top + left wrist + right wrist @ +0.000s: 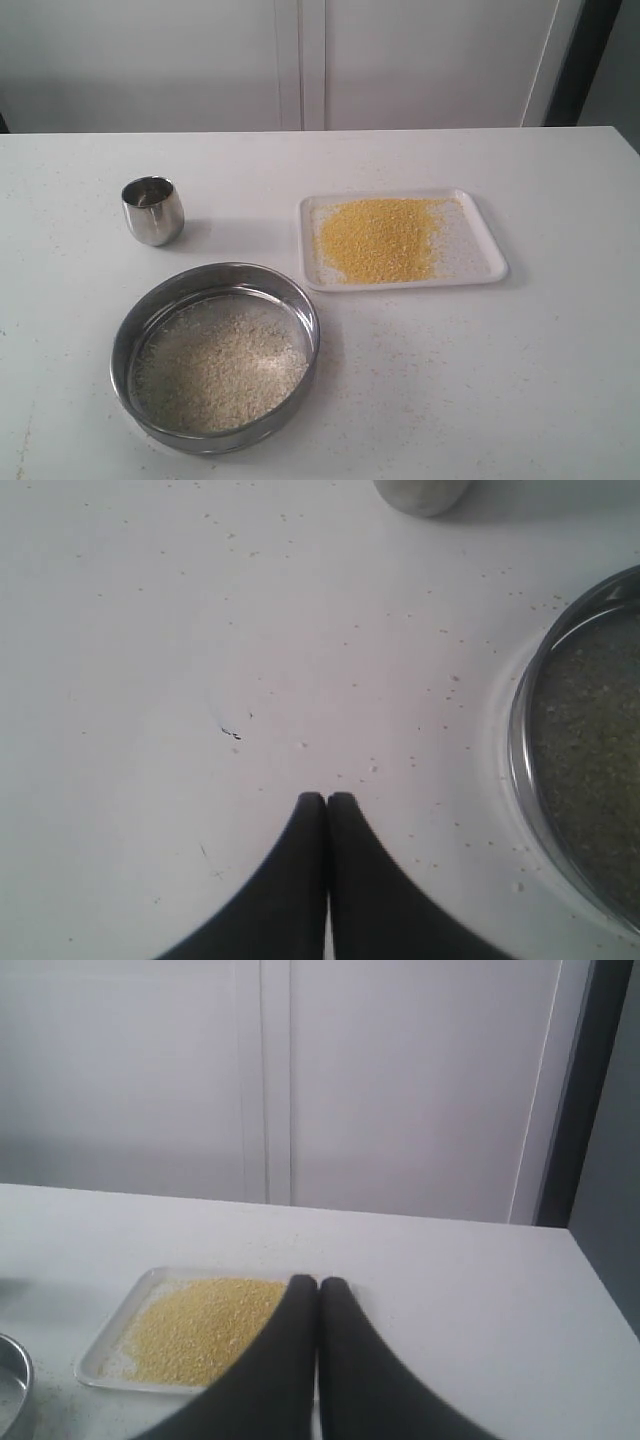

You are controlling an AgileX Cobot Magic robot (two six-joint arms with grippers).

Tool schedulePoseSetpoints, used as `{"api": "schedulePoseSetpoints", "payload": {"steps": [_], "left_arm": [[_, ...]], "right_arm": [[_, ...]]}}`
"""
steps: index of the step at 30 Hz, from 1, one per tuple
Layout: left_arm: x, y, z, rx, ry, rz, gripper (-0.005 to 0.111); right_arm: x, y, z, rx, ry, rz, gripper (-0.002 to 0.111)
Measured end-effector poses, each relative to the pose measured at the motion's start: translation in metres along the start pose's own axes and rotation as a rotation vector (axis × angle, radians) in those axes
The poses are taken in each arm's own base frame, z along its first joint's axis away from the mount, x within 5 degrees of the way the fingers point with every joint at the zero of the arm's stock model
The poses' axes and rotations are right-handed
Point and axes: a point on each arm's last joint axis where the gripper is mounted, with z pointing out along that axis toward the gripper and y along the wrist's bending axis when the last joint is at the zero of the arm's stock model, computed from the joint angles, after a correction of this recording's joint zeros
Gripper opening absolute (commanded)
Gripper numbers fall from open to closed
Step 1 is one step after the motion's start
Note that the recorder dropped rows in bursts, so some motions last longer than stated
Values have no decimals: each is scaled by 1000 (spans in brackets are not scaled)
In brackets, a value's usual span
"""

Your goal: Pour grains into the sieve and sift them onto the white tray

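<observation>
The steel sieve [215,355] rests on the table at the front left, its mesh covered with pale whitish-beige grains [222,366]. The white tray [480,240] lies to its right and further back, holding a heap of fine yellow grains [378,238]. A small steel cup [152,210] stands upright behind the sieve. Neither arm shows in the exterior view. My left gripper [327,798] is shut and empty over bare table, beside the sieve [585,750]. My right gripper [318,1282] is shut and empty, with the tray [110,1355] and yellow grains [195,1325] just beyond it.
Stray granules speckle the white table [480,380] around the sieve and tray. White cabinet doors [300,60] stand behind the table, with a dark gap at the far right. The cup's base [422,492] shows at the edge of the left wrist view.
</observation>
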Motion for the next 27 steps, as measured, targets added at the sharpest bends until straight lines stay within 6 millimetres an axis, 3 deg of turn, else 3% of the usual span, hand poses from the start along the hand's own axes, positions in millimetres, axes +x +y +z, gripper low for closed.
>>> {"api": "schedulePoseSetpoints", "payload": {"steps": [6, 21, 27], "left_arm": [[0, 0, 0, 0, 0, 0, 0], [0, 0, 0, 0, 0, 0, 0], [0, 0, 0, 0, 0, 0, 0]], "right_arm": [[35, -2, -2, 6, 27, 11, 0], [96, -5, 5, 20, 147, 14, 0], [103, -6, 6, 28, 161, -10, 0]]}}
